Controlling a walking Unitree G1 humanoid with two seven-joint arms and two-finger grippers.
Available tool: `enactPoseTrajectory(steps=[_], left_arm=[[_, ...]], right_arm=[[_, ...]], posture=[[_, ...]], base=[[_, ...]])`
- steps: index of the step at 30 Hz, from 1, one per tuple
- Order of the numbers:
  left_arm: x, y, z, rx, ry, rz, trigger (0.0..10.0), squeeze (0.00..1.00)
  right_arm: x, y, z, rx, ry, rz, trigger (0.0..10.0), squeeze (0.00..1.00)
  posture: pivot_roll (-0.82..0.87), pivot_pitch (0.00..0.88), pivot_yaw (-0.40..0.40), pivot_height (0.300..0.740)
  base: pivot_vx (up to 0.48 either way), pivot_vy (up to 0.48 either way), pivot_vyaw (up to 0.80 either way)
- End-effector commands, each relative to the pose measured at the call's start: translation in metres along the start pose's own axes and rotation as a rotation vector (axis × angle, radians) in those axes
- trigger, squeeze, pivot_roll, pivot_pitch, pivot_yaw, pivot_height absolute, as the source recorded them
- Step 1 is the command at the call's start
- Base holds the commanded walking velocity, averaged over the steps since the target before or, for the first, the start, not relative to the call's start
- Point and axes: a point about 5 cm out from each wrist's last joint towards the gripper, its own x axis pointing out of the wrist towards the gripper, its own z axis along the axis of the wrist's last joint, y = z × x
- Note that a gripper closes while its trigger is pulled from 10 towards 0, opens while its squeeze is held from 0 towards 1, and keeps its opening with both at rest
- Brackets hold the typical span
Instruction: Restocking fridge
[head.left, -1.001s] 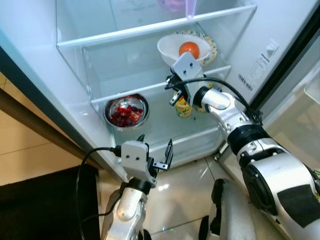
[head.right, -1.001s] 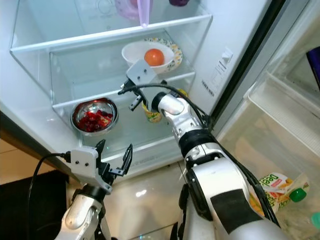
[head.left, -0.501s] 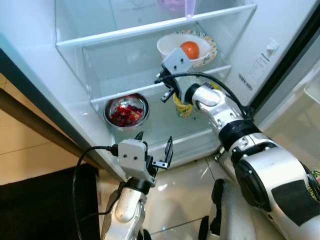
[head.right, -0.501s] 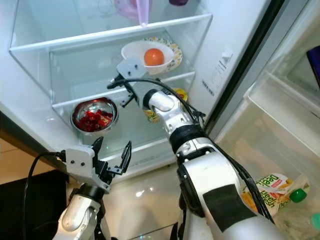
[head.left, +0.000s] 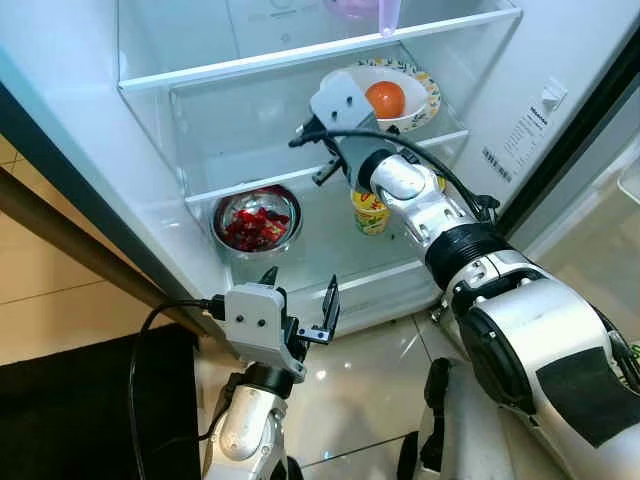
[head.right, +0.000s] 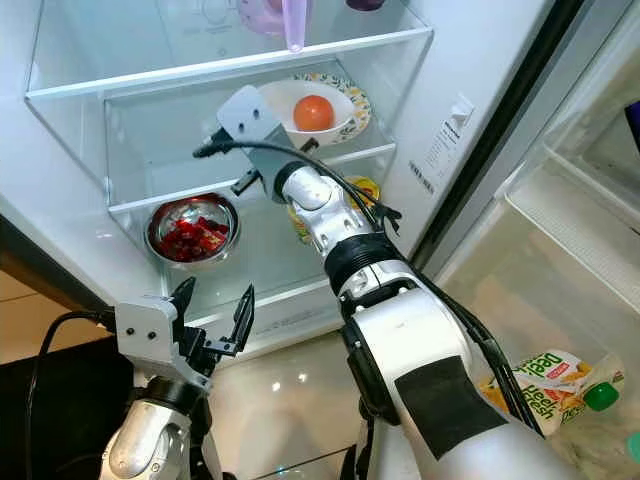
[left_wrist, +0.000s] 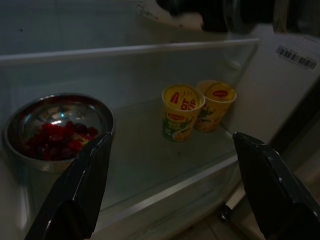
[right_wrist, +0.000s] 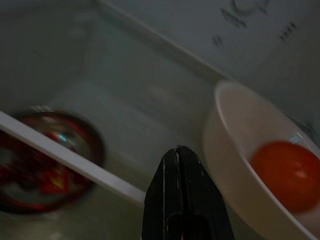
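I see the right gripper (right_wrist: 181, 165) inside the fridge at the middle glass shelf's (head.left: 300, 178) front edge, fingers pressed together on nothing, just beside the white bowl (head.left: 355, 90) holding an orange fruit (head.left: 385, 98), probably a tomato. Left gripper (head.left: 298, 305) is held level in front of the fridge, fingers spread wide; steel bowl of red bits (head.left: 254, 220) and two yellow cups (left_wrist: 182, 111) sit on the lower shelf

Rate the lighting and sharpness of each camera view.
Eye views: bright, sharp, glare on the floor tiles. Left wrist view: dim but sharp on the yellow cups. Right wrist view: dark, steel bowl of red fruit smeared, white bowl soft.
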Motion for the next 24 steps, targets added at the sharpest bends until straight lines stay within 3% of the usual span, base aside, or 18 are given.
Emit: enactPoseTrajectory(steps=[1,9,12,20,23,24], left_arm=[[-0.006,0.0,-0.002,0.004,0.029,0.007,10.0,0.0],[-0.007,0.0,0.0,0.006,0.034,0.01,10.0,0.0],[-0.006,-0.001,0.0,0.002,0.039,0.006,10.0,0.0],[-0.002,-0.002,-0.001,-0.006,0.038,0.002,10.0,0.0],[0.003,-0.001,-0.004,-0.008,0.037,0.002,10.0,0.0],[0.003,-0.001,-0.004,-0.008,0.037,0.002,10.0,0.0]], right_arm=[[-0.003,-0.007,-0.013,-0.035,0.071,-0.049,10.0,0.0],[-0.013,-0.037,-0.032,-0.079,0.169,-0.198,10.0,0.0],[-0.024,-0.065,-0.043,-0.058,0.225,-0.33,10.0,0.0],[-0.025,-0.071,-0.042,0.044,0.184,-0.324,10.0,0.0],[-0.024,-0.063,-0.041,0.201,0.104,-0.205,10.0,0.0],[-0.024,-0.063,-0.041,0.201,0.104,-0.205,10.0,0.0]], posture=[[0.22,0.416,0.006,0.48],[0.22,0.417,0.009,0.48],[0.21,0.414,0.014,0.48],[0.19,0.407,0.016,0.48],[0.17,0.379,0.017,0.48],[0.17,0.379,0.017,0.48]], base=[[0.0,0.0,0.0],[0.0,0.0,0.0],[0.0,0.0,0.0],[0.0,0.0,0.0],[0.0,0.0,0.0],[0.0,0.0,0.0]])
